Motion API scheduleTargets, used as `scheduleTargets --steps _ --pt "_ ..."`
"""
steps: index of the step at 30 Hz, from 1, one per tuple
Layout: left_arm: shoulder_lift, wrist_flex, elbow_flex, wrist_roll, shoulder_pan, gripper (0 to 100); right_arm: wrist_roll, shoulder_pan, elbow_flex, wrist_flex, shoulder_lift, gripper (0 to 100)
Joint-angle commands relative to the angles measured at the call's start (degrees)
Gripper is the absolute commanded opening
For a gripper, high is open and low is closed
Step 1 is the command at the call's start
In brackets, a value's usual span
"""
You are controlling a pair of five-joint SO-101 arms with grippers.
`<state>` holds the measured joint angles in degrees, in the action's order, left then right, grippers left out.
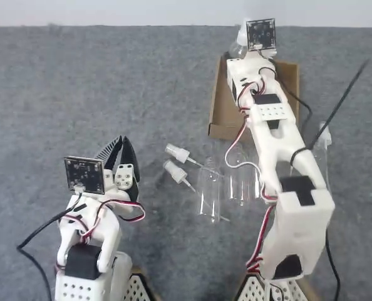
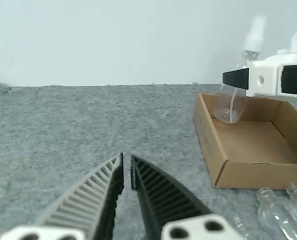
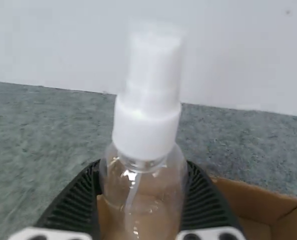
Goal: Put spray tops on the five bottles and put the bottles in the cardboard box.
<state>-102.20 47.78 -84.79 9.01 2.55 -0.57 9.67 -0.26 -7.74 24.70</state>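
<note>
Clear plastic forms the bottle (image 3: 141,190) held in the right tool (image 3: 141,205); a white spray top (image 3: 147,115) is already seated on its neck. The tool's ribbed fingers (image 3: 71,205) clamp the body from both sides, just below the shoulder. Seen from the room, the bottle hangs roughly upright over the far end of the cardboard box (image 1: 218,116), and its base appears clear of the box floor.

Expect a light, thin-walled, smooth item. It will likely dent under hard pressure and may slip, so take hold at the body below the shoulder, not by the spray top.

Two loose spray tops (image 1: 175,152) lie on the grey bench (image 1: 79,81) near the box, just beside several uncapped bottles (image 1: 209,188) lying on their sides. The left tool (image 1: 122,144) is raised at the other side of the bench, jaws closed to a thin slit, holding nothing.
</note>
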Motion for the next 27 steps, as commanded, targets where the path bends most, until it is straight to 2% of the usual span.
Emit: scheduleTargets --steps 1,10,27 --pt "-1.0 -2.2 0.4 -0.2 -0.2 2 0.9 -0.3 -6.4 1.5 1.4 0.6" --pt "-1.0 -2.2 0.3 -0.2 -0.2 2 0.9 0.0 -9.1 1.2 7.8 0.6" --pt "-1.0 -2.2 0.3 -0.2 -0.3 2 0.5 0.6 -8.8 1.0 8.4 0.7"
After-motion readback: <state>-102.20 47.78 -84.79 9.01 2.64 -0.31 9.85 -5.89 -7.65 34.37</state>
